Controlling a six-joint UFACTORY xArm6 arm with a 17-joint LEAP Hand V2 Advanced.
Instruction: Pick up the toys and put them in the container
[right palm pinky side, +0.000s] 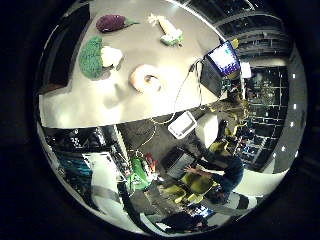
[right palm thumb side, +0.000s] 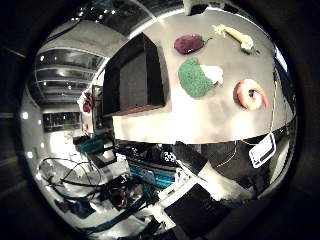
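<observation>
Four plush toys lie spread on a grey table (right palm thumb side: 210, 120): a purple eggplant (right palm thumb side: 189, 43), a green broccoli with a white stalk (right palm thumb side: 194, 77), a curled pink shrimp (right palm thumb side: 250, 94) and a pale yellow root vegetable with a green end (right palm thumb side: 235, 35). A black open container (right palm thumb side: 135, 75) stands on the same table, right beside the broccoli and the eggplant. Nothing shows inside it from here. My right hand is off the table's front edge and well away from the toys, which all look small. None of them is touched.
The table's front edge (right palm pinky side: 125, 117) cuts across both views. Beyond it lie a white flat device (right palm pinky side: 182, 124), a lit screen (right palm pinky side: 222, 57), a teal crate (right palm thumb side: 150, 175) and other room clutter on the floor.
</observation>
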